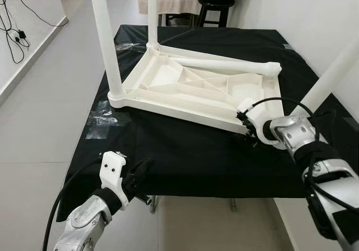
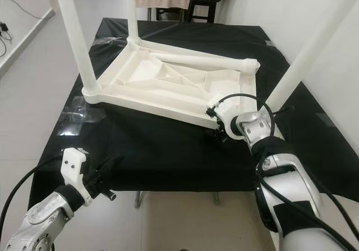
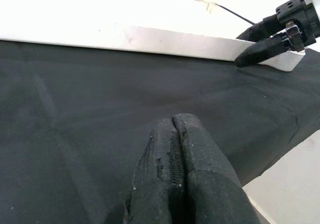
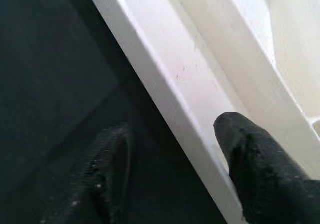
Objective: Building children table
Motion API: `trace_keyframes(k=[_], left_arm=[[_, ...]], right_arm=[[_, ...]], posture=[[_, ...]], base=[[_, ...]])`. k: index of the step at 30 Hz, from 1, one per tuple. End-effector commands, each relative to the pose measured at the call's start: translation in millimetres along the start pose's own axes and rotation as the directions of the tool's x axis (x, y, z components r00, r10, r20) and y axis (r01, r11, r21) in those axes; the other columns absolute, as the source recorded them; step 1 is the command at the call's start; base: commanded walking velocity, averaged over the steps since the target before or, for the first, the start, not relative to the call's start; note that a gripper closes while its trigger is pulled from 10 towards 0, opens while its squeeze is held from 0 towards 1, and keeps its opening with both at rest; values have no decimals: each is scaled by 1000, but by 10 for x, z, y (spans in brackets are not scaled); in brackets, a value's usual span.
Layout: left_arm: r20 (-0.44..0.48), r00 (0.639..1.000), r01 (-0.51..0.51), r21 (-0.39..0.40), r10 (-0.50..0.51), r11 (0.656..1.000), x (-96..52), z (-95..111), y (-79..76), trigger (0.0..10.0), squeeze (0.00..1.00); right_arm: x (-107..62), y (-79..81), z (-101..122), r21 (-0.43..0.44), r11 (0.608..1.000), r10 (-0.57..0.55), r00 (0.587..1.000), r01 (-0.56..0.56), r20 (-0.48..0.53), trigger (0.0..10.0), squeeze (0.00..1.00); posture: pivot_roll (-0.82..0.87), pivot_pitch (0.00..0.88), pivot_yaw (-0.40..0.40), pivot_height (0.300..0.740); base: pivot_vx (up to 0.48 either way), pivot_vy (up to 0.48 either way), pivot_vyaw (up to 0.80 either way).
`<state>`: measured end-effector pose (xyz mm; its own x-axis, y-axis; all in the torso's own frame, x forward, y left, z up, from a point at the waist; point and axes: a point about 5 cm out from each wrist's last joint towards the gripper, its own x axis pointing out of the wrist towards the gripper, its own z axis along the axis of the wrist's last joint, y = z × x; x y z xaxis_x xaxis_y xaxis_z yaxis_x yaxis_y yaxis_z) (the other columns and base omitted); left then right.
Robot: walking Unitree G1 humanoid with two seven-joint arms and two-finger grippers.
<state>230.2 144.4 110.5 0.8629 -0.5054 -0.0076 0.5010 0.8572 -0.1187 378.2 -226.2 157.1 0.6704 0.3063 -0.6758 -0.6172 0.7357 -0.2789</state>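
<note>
The white plastic kids table (image 1: 196,88) is flipped upside down on a black cloth (image 1: 185,155) that covers a bigger table, so its ribbed underside faces up. Its long side runs from left to right across the cloth, a bit skewed to the cloth's edges. Three legs are on and stick straight up: one at the near-left corner (image 1: 105,37), one at the far-left corner (image 1: 152,12), and one at the near-right corner (image 1: 331,74). A fourth leg (image 1: 224,64) is lying loose across the underside, along the far edge, its capped end pointing to the right.

The right gripper (image 1: 244,124) is at the tabletop's near-right corner, fingers spread apart and straddling the rim, one finger (image 4: 260,169) inside the frame and one (image 4: 107,169) out on the cloth. The left gripper (image 3: 175,174) hovers at the cloth's near-left edge, well apart from the tabletop, fingers pressed together on nothing.

Behind the cloth there's a dark stool (image 1: 216,7), and cables (image 1: 17,35) hang down the wall off to the left
</note>
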Motion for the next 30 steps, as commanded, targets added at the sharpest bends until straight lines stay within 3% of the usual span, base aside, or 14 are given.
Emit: trace_keyframes(k=[1, 10, 15, 20, 21, 25, 26, 28, 30], left_arm=[[-7, 1000, 0, -9, 0, 1000, -5, -37, -25, 10000, 0], [-6, 1000, 2, -10, -2, 1000, 1, -35, -22, 10000, 0], [-5, 1000, -1, -8, 1, 1000, -3, -30, -11, 10000, 0], [-5, 1000, -3, -10, 3, 1000, -12, -24, 2, 10000, 0], [-5, 1000, -3, -10, 3, 1000, -12, -24, 2, 10000, 0], [-7, 1000, -1, -9, 1, 1000, -17, -20, 10, 10000, 0], [-7, 1000, -1, -9, 1, 1000, -17, -20, 10, 10000, 0], [-7, 1000, 1, -10, -1, 1000, -15, -20, 12, 10000, 0], [-8, 1000, 1, -10, -1, 1000, -14, -19, 13, 10000, 0]], right_arm=[[80, 125, -28, 62, 995, 83, 996, -84, 11, 0, 0], [150, 237, 24, 128, 980, 144, 988, -151, 63, 0, 0], [229, 420, 137, 246, 936, 214, 963, -250, 165, 0, 0], [357, 896, 194, 351, 882, 247, 942, -316, 227, 0, 0], [357, 896, 194, 351, 882, 247, 942, -316, 227, 0, 0], [439, 1440, 204, 421, 857, 207, 947, -296, 246, 0, 0], [439, 1440, 204, 421, 857, 207, 947, -296, 246, 0, 0], [476, 1707, 349, 471, 825, 179, 935, -312, 305, 0, 0], [489, 1789, 419, 484, 819, 163, 933, -310, 321, 353, 0]], posture=[[0, 82, -111, 740], [-5, 83, -109, 740], [-9, 86, -111, 740], [-8, 91, -104, 740], [-8, 91, -104, 740], [-9, 94, -98, 740], [-9, 94, -98, 740], [-10, 92, -92, 740], [-10, 92, -92, 740]], base=[[0, 0, 0], [0, 0, 0], [0, 0, 0], [0, 0, 0], [0, 0, 0], [0, 0, 0], [0, 0, 0], [0, 0, 0], [0, 0, 0]])
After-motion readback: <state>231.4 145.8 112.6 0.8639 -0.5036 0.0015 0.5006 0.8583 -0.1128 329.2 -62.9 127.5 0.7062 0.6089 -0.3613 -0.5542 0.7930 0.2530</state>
